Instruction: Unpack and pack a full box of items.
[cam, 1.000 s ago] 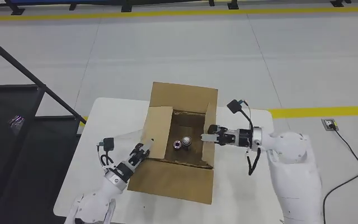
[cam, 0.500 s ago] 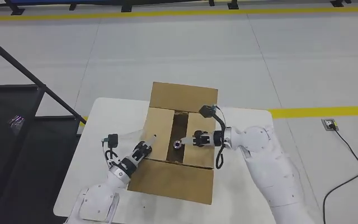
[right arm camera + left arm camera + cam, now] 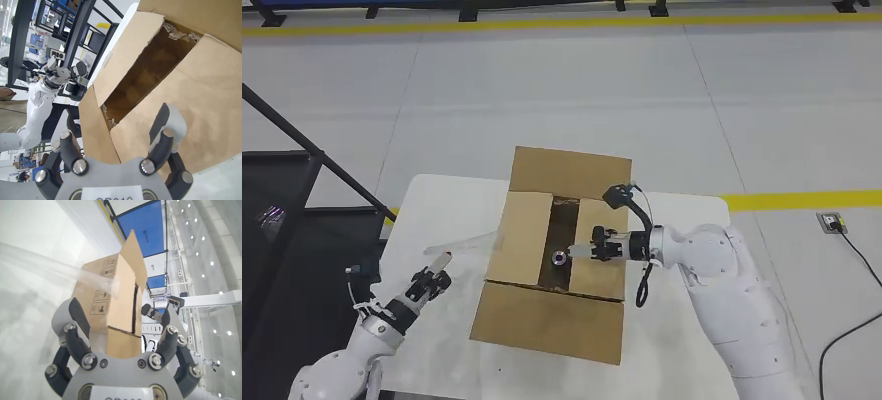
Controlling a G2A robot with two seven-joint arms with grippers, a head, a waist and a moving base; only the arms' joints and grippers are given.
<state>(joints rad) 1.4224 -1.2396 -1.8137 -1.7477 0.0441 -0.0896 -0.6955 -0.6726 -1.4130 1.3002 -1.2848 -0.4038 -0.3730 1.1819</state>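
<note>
On the white surface point(image 3: 442, 210), the cardboard box point(image 3: 542, 320) sat with its side flaps folded in (a narrow gap between them). Right end effector point(image 3: 585, 254) hovered over the right flap beside that gap, fingers spread, empty; left end effector point(image 3: 439, 266) hung apart from the box, fingers spread, empty

inside the box point(image 3: 552, 330), just ahead of the right gripper point(image 3: 580, 254), a small round item point(image 3: 560, 258) sits too tiny to name; the flaps point(image 3: 524, 235) hide everything else in there. beyond the left gripper point(image 3: 122, 311), a pale blurred streak point(image 3: 88, 275) crosses the cardboard, and there's no telling what it is.
</note>
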